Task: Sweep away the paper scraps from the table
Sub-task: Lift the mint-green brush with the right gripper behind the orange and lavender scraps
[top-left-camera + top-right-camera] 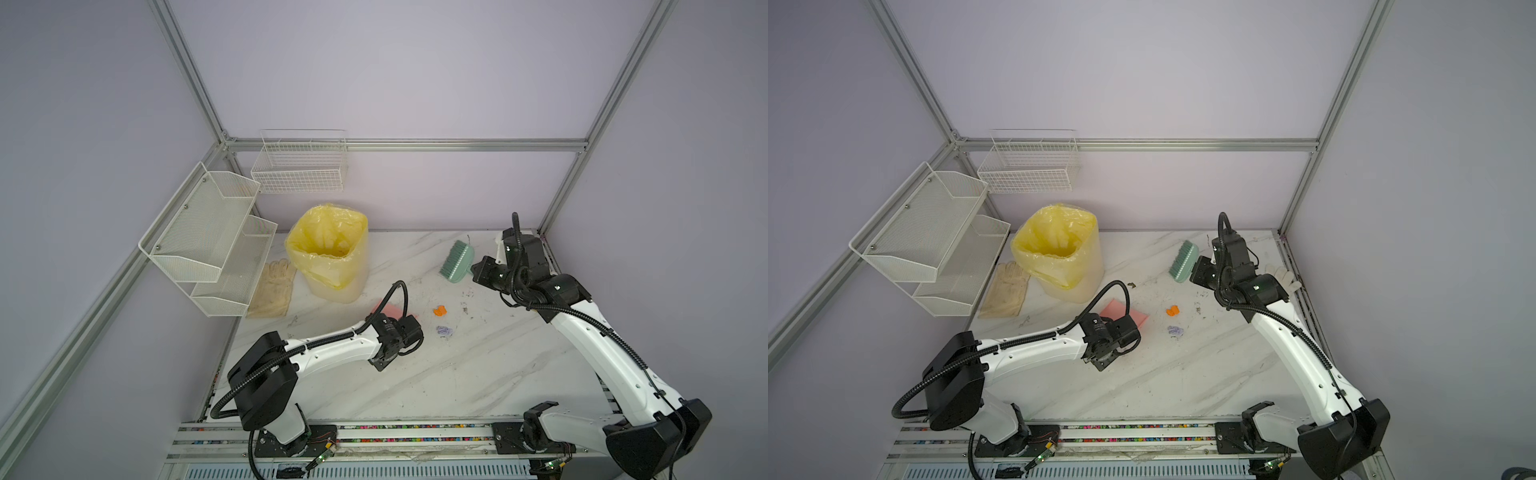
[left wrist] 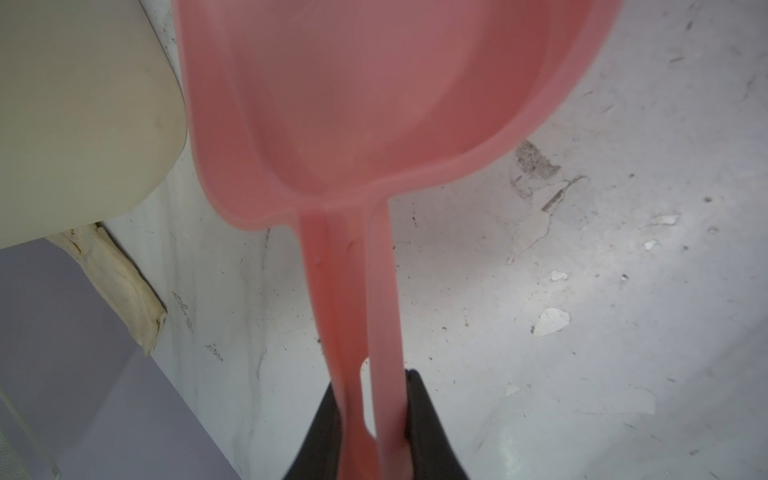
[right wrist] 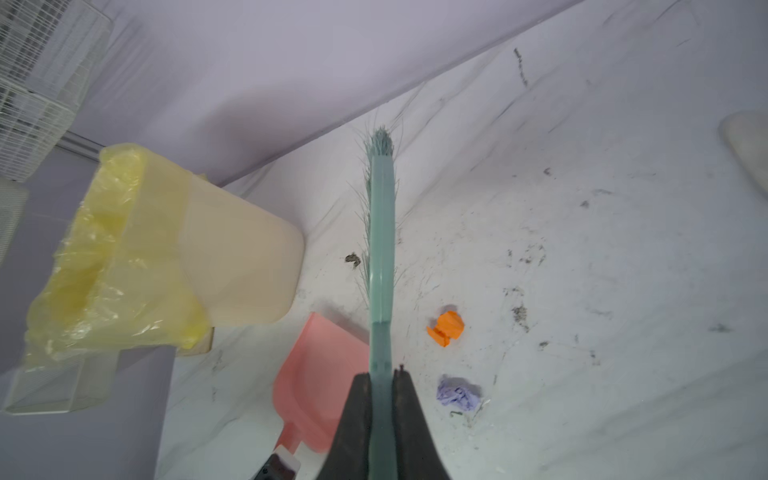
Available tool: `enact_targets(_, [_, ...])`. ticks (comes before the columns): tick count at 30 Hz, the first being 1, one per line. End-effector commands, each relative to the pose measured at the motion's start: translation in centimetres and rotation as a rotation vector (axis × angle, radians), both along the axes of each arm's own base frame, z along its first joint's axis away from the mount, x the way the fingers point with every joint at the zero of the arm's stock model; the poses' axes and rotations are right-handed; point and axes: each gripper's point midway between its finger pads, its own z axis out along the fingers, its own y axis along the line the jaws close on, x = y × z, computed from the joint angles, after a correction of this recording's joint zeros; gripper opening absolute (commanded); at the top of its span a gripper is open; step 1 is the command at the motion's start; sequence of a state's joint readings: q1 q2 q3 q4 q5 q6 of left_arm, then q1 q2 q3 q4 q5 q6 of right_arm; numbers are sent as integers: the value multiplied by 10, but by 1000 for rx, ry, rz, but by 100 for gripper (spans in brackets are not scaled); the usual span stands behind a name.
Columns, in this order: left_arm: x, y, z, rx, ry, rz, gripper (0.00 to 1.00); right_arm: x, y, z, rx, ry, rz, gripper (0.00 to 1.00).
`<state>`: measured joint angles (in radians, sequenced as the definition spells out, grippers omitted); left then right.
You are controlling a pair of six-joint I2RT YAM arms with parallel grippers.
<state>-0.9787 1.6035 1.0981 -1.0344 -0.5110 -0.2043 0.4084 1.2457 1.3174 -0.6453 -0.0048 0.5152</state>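
Note:
Two paper scraps lie on the table (image 1: 478, 374): an orange wad (image 1: 439, 310) (image 1: 1172, 310) (image 3: 446, 328) and a pale purple wad (image 1: 444, 331) (image 1: 1175, 331) (image 3: 458, 393) just in front of it. My left gripper (image 2: 372, 382) is shut on the handle of a pink dustpan (image 2: 374, 104) (image 1: 1121, 313), whose pan sits left of the scraps. My right gripper (image 3: 381, 374) is shut on the handle of a green brush (image 3: 381, 249) (image 1: 457, 262), held at the back right, beyond the scraps and apart from them.
A bin lined with a yellow bag (image 1: 332, 257) stands at the back left, close to the dustpan. Beige gloves (image 1: 274, 286) lie beside it under white mesh shelves (image 1: 208, 237). A wire basket (image 1: 299, 166) hangs on the back wall. A white glove (image 1: 1283, 274) lies by the right edge.

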Motion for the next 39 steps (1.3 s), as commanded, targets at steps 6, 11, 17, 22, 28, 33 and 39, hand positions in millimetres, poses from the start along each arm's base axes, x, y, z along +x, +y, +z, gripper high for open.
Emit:
enact_targets(6, [20, 4, -11, 211, -62, -86, 6, 5, -55, -28, -503, 45, -4, 0])
enact_targets(11, [16, -7, -22, 255, -53, -131, 6, 9, -54, -42, -624, 67, 96, 0])
enact_targets(17, [7, -5, -28, 284, -33, -167, 7, 11, -55, -69, -701, 135, 160, 0])
enact_targets(22, [3, -8, -26, 272, -28, -180, 8, -3, -45, -96, -710, 234, 241, 0])
enact_targets(28, [-3, -13, -32, 325, -12, -263, 9, -14, -19, -101, -636, 251, 322, 0])
enact_targets(33, [-9, -17, -30, 304, 9, -286, 12, -16, -12, -109, -655, 290, 345, 0])
enact_targets(39, [-15, -19, -23, 288, 31, -307, 14, -17, -8, -112, -630, 302, 331, 0])
